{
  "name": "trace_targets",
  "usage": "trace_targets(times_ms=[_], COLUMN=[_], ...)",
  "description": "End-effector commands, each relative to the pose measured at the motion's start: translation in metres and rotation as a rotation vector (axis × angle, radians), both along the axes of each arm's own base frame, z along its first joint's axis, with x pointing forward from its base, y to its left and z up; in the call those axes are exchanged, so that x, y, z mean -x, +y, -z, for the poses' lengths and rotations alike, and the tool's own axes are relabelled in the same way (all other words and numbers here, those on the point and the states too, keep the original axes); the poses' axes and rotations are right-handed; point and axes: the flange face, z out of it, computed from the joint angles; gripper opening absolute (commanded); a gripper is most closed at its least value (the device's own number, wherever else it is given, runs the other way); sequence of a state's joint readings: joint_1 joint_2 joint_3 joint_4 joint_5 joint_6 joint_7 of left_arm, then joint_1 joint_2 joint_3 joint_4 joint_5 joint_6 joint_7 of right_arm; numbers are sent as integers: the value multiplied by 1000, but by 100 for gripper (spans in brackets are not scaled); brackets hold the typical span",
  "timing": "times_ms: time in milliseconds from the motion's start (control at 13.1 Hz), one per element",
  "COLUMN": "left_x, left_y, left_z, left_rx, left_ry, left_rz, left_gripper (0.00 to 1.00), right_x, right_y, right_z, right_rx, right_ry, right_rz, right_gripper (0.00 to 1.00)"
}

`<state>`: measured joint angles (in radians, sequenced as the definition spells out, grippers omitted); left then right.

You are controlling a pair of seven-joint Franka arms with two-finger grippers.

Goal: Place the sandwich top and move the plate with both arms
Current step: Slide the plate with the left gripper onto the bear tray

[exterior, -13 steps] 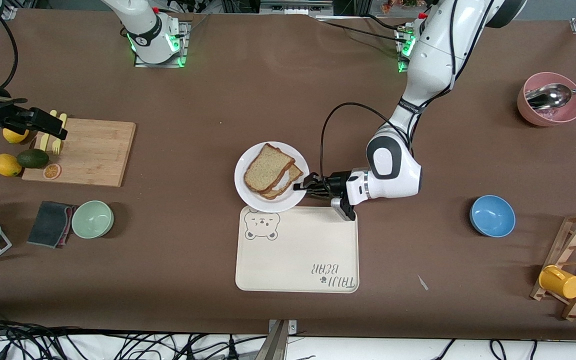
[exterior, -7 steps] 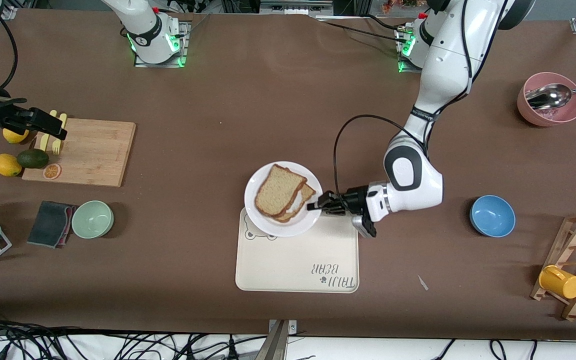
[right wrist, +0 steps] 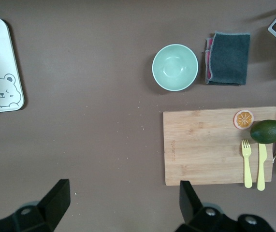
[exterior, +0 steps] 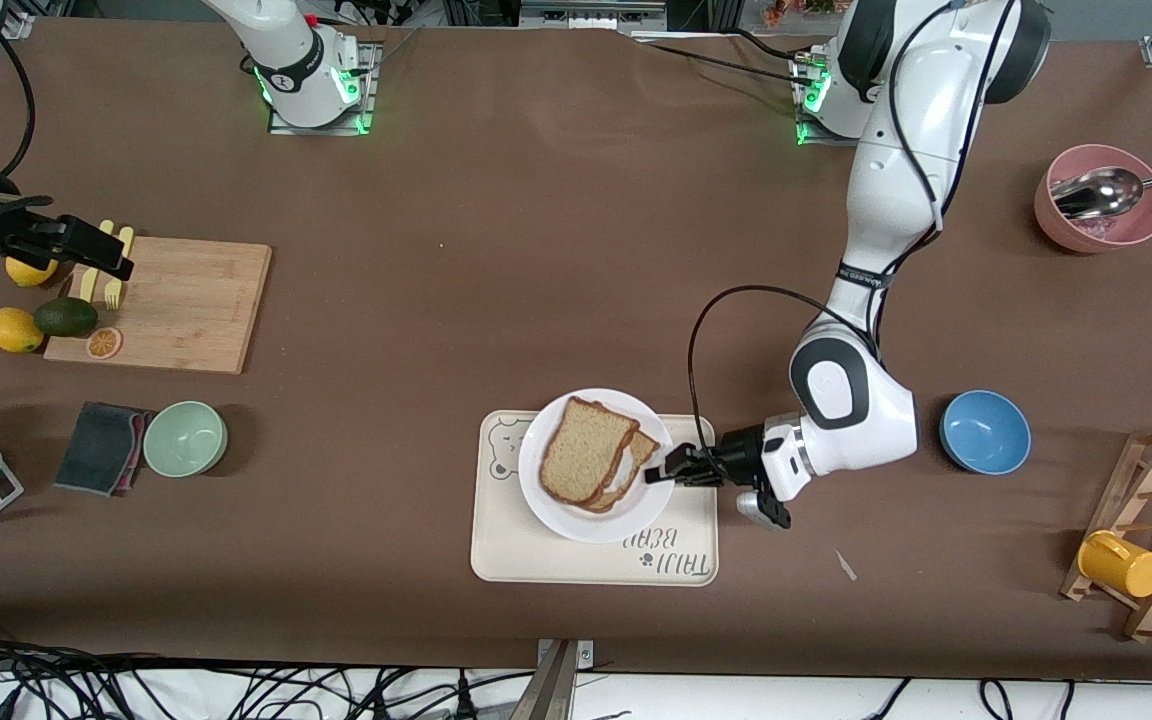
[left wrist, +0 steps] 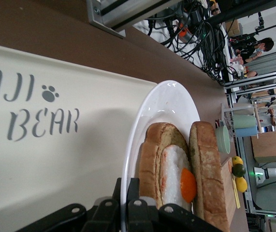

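Left end effector [exterior: 658, 473] clamped on rim of round white plate [exterior: 576, 520] over cream bear-print tray [exterior: 496, 550], brown speckled bread top [exterior: 581, 462] already on the egg slice [left wrist: 176, 169]; right end effector [right wrist: 123, 203] spread open, empty, waiting above wooden cutting board [exterior: 186, 300].

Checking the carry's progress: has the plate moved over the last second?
Yes. The plate, gripped at its rim by the left end effector, has moved nearer the front camera, from above the bare table to above the bear-print tray.

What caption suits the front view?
Left gripper holds the plate of sandwich over the bear-print tray.
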<state>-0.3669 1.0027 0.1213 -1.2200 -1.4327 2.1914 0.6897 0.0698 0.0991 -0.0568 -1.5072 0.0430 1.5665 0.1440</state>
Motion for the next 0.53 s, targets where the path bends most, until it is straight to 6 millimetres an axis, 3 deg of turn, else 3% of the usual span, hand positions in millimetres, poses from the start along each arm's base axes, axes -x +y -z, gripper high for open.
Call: trace_targets(times_ms=[0,458], left_x=[-17,-8], left_y=[-3,-12], left_z=[10,48], left_rx=[-24,-62], left_ry=[-16,-1], left_rz=[-22,-44], left_gripper=[0,0], right_x=[-3,-13], right_y=[0,-1], right_z=[0,-10], right_rx=[-15,26], right_ry=[-6,-107], right_rz=[6,-4], right_gripper=[100,100])
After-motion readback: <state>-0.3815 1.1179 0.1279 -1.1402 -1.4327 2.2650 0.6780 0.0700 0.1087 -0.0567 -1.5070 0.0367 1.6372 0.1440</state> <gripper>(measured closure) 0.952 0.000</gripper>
